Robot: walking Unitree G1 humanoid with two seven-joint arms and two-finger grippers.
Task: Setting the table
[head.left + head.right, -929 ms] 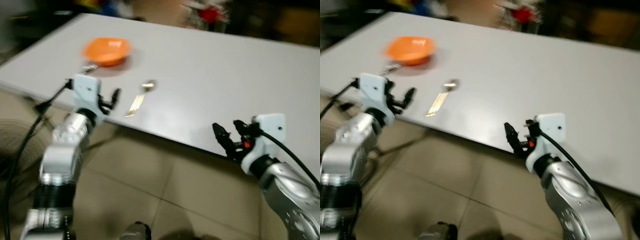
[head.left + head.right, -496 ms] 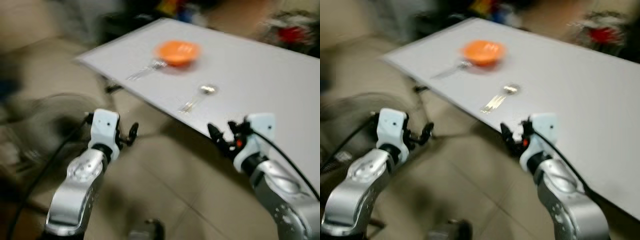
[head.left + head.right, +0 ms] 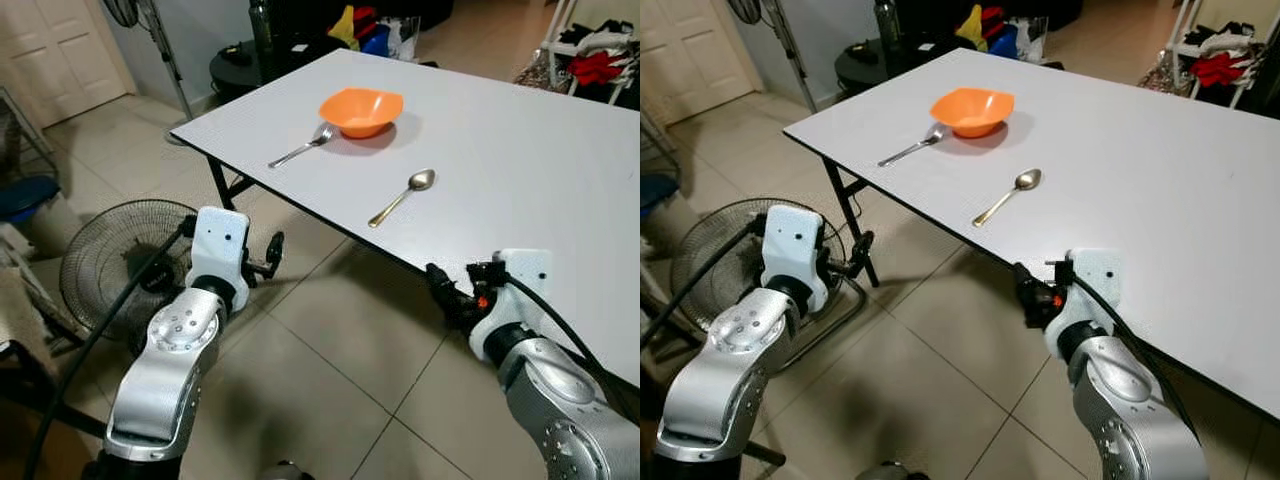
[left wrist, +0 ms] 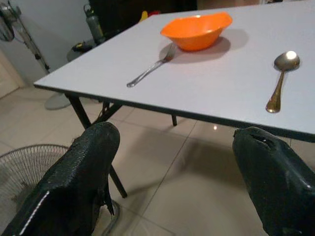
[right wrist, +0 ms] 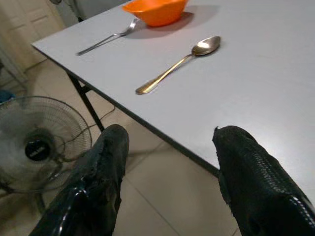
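Left eye view puts our left claw (image 3: 268, 256) over the floor, short of the desk (image 3: 520, 150) corner, and our right claw (image 3: 447, 291) just below its near edge; both have fingers spread and hold nothing. Ahead of the claws an orange bowl (image 3: 361, 111) sits with a fork (image 3: 300, 148) touching its rim and a gold spoon (image 3: 402, 197) lying apart. We judge the setting partly laid. A fan (image 3: 120, 260) stands on the tiled floor (image 3: 330, 340) beside the left claw.
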